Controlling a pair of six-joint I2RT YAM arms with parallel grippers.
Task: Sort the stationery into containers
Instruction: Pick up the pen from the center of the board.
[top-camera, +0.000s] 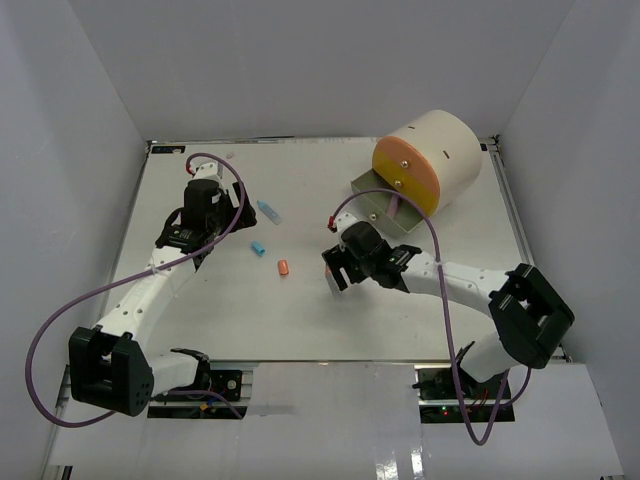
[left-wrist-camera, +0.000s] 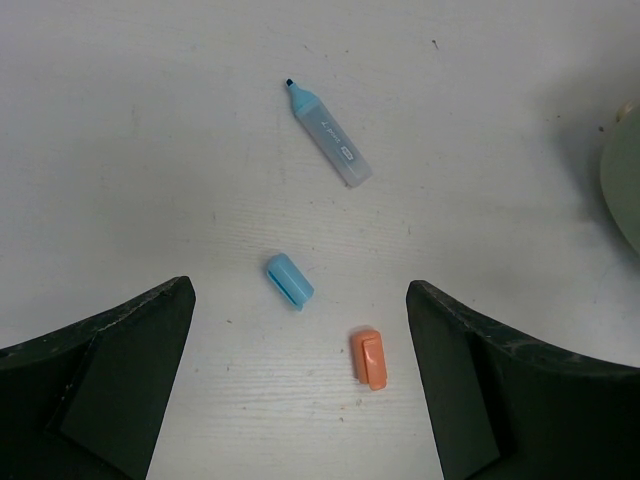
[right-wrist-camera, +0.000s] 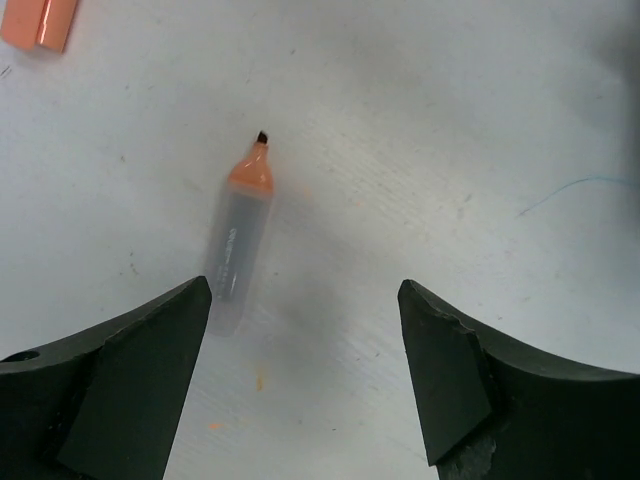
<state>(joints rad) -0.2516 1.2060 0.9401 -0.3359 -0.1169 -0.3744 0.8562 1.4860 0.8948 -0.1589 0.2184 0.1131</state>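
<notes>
An uncapped blue marker (top-camera: 268, 211) lies left of the table's centre, with a blue cap (top-camera: 257, 247) and an orange cap (top-camera: 283, 267) below it. The left wrist view shows the marker (left-wrist-camera: 328, 135), blue cap (left-wrist-camera: 289, 279) and orange cap (left-wrist-camera: 369, 358). My left gripper (top-camera: 215, 225) (left-wrist-camera: 298, 325) is open and empty, hovering above both caps. My right gripper (top-camera: 338, 268) (right-wrist-camera: 303, 300) is open over an uncapped orange marker (right-wrist-camera: 240, 235), which lies by its left finger. The cream cylinder (top-camera: 440, 150) stands at the back right, its grey-olive drawer (top-camera: 385, 208) pulled out.
The cylinder's round face shows an orange part (top-camera: 400, 165) and a yellow part (top-camera: 428, 195). White walls enclose the table on three sides. A purple cable loops from each arm. A pale olive edge (left-wrist-camera: 625, 190) shows at the right of the left wrist view.
</notes>
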